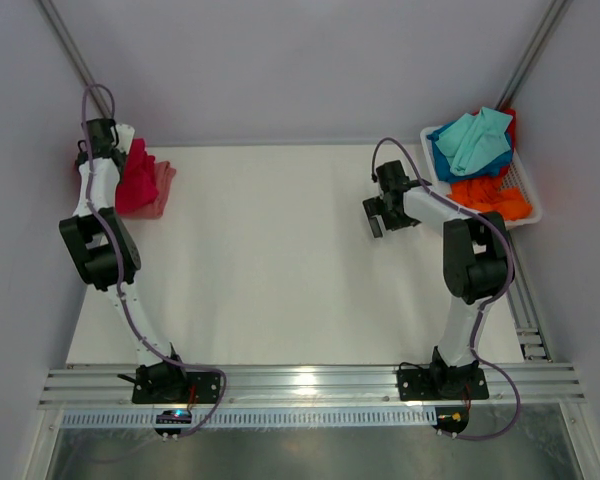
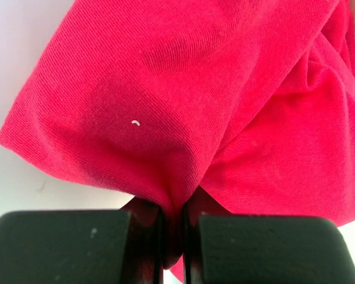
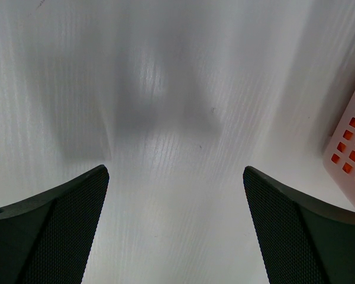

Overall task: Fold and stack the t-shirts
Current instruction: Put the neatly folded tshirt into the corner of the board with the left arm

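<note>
Left tool (image 2: 173, 228) pinched on one red shirt (image 2: 165, 100) | right tool (image 3: 174, 171) wide open, empty | I count one basket (image 1: 532, 205).

Shirts in two heaps.
Far left, red shirt (image 1: 135, 182) bunched on pink shirt (image 1: 164, 186); far right, teal shirt (image 1: 475, 140) over orange shirt (image 1: 492, 196) in basket (image 1: 527, 186).

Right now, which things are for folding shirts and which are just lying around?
For the job: red t-shirt, pinched in the left claw; pink shirt beside it; teal shirt and orange shirt in the basket; the open right claw.
Just around: table, metal rail.
</note>
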`<state>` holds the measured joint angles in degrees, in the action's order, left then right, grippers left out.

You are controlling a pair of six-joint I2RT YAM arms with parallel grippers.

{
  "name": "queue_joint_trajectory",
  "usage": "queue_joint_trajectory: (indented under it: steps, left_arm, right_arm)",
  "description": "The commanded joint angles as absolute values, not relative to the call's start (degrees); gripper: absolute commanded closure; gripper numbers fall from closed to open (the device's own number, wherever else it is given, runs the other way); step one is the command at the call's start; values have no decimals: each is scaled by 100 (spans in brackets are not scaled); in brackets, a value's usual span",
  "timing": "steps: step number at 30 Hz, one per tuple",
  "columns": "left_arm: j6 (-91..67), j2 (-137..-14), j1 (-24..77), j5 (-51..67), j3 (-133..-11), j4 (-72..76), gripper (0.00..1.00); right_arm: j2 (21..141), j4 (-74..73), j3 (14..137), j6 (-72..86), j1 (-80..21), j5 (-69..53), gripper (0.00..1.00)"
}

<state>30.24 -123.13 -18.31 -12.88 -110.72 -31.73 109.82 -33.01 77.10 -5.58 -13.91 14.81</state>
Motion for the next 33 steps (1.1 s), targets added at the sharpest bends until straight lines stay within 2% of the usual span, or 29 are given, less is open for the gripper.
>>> queue_joint_trajectory:
  steps: [1, 11, 20, 25, 28, 29, 30, 31, 32, 33]
  left_arm:
    - [2988, -12366, -1872, -871, -11056, -2742, 100]
    - [3252, -13157, -1846, -712, -12453, -3085, 100]
    - [3516, -13403, -1723, -809, -12516, -2698, 100]
    - [3612, -13272, -1714, -800, -12113, -2506, 100]
    - [3595, -13201, -1705, -809, -11875, -2426, 86]
    - [3586, -13184, -1714, -852, -11839, -2434, 58]
    - [3551, -13175, -1705, -905, -11821, -2435, 40]
    - [3516, -13166, -1705, -957, -11760, -2408, 27]
    - [3490, -13157, -1696, -1089, -11734, -2330, 7]
    - [3463, -13149, -1705, -1142, -11699, -2277, 1]
  right_arm:
    - [10995, -3278, 7752, -589, -1415, 1521, 1]
    - [11074, -3199, 7761, -563, -1415, 1591, 1]
    - [11118, -3217, 7787, -563, -1415, 1600, 1]
    - [11092, -3208, 7778, -563, -1415, 1573, 1]
    - [11100, -3217, 7778, -563, -1415, 1564, 1]
    - [11101, -3217, 7778, -563, -1415, 1556, 1]
    - [11101, -3217, 7778, -563, -1415, 1547, 1]
    - [11101, -3217, 7778, -563, -1415, 1538, 1]
    - [11101, -3208, 7778, -563, -1424, 1538, 1]
    - [11101, -3217, 7778, -571, -1415, 1538, 1]
